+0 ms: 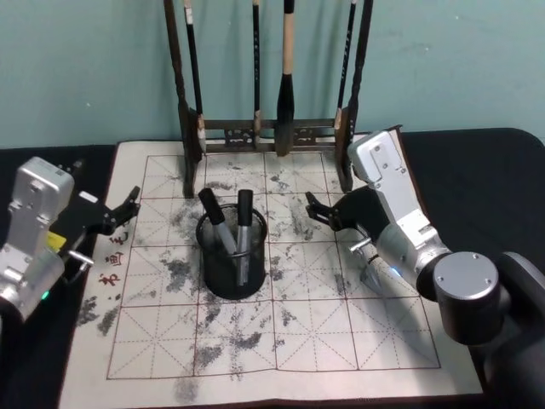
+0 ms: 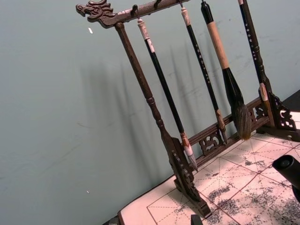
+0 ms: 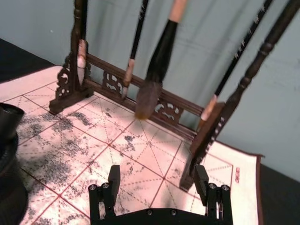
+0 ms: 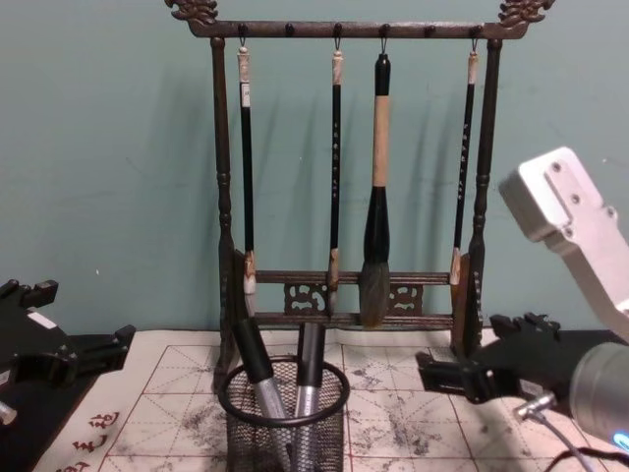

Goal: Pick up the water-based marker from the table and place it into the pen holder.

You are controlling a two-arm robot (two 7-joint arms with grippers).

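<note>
Two markers point(image 1: 228, 232) stand tilted inside the pen holder point(image 1: 232, 274). The left hand point(image 1: 124, 207) hovers open left of the holder. The right hand point(image 1: 321, 210) hovers open on its right, gripping nothing.

Free room and obstacles. The pen holder point(image 1: 232, 256) stands mid-mat, its mouth partly taken by two markers point(image 1: 228, 226) leaning inside; open rim remains toward the near side. Behind it, the brush rack point(image 1: 268, 136) with hanging brushes point(image 4: 374, 187) blocks approach from the rear. The left tool point(image 1: 126, 207) and right tool point(image 1: 319, 209), both with fingers spread, flank the holder, each apart from it. The mat point(image 1: 281, 341) in front lies unobstructed, but the right arm extends over the dark counter point(image 1: 477, 170) at right.
</note>
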